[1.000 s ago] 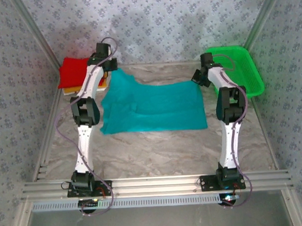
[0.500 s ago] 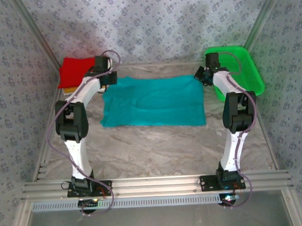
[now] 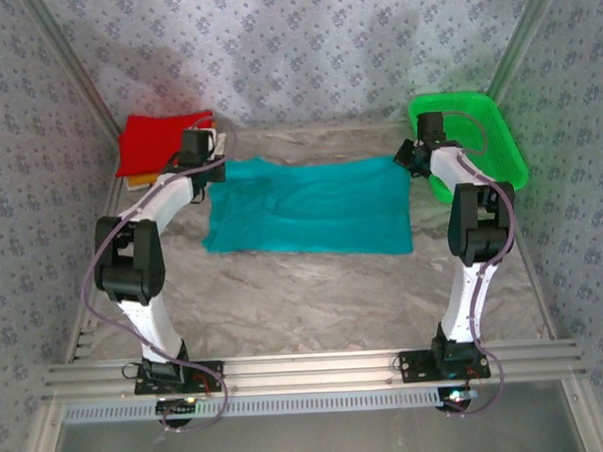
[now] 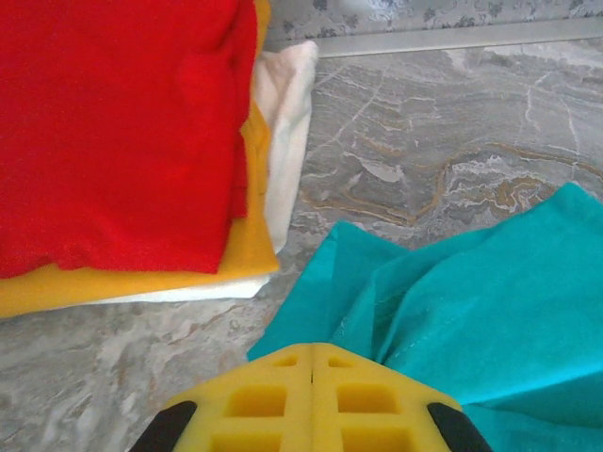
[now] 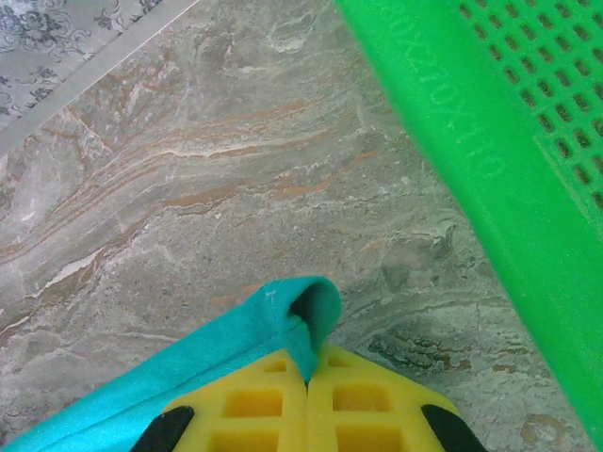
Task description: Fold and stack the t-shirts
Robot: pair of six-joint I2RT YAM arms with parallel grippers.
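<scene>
A teal t-shirt [image 3: 306,208] is held spread out over the middle of the table. My left gripper [image 3: 207,162] is at its far left corner, my right gripper [image 3: 411,156] at its far right corner. In the left wrist view the yellow jaws of my left gripper [image 4: 312,347] are pressed together, and folds of teal cloth [image 4: 490,301] run in under their tips. My right gripper [image 5: 308,369] is shut on a rolled teal edge [image 5: 236,339] that sticks out between its jaws. A folded stack sits at the far left: red t-shirt [image 4: 113,122] on orange-yellow [image 4: 141,278] on white [image 4: 287,122].
A bright green mesh basket [image 3: 478,138] stands at the far right, its rim [image 5: 452,122] close beside my right gripper. The folded stack [image 3: 158,142] is just left of my left gripper. A metal rail [image 4: 424,38] runs along the back wall. Bare marble lies in front of the shirt.
Both grippers have raised the shirt's far edge a little. The raised, bunched left corner is still held up and the shirt is stretched flatter.
</scene>
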